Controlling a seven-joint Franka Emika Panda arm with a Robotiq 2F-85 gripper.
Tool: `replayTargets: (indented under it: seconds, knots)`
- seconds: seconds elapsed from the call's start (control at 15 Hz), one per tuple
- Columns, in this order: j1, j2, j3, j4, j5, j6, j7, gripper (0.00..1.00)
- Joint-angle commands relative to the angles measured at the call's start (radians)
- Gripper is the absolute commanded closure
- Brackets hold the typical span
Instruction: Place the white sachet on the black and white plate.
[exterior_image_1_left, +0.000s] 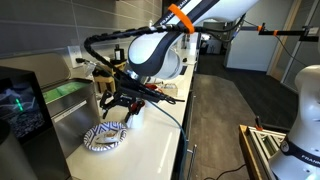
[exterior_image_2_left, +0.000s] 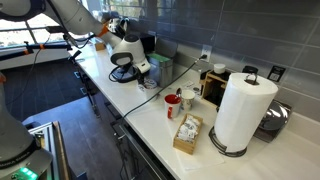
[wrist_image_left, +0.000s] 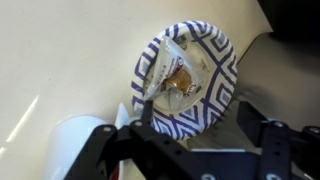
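White sachet (wrist_image_left: 166, 72) on plate (wrist_image_left: 216, 62), cup (wrist_image_left: 68, 146) beside

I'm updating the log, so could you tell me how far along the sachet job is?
Done: the white sachet lies on the black and white plate. In hand: nothing; the gripper hangs open above it. Left: apparently only backing away.

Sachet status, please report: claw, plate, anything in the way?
Claw open, empty, above plate. Sachet lies on plate. Cup beside plate, not blocking.
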Motion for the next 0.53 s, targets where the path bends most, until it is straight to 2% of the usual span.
replayTargets:
  seconds: [0.0,0.2,0.47]
  knots:
    - [-0.001,-0.142,-0.015,-0.159,-0.070,-0.058,-0.006,0.00]
    - [-0.025,-0.261,0.017,-0.279,-0.068,-0.113,-0.168,0.00]
    - [-0.022,-0.444,0.016,-0.460,-0.066,-0.149,-0.381,0.00]
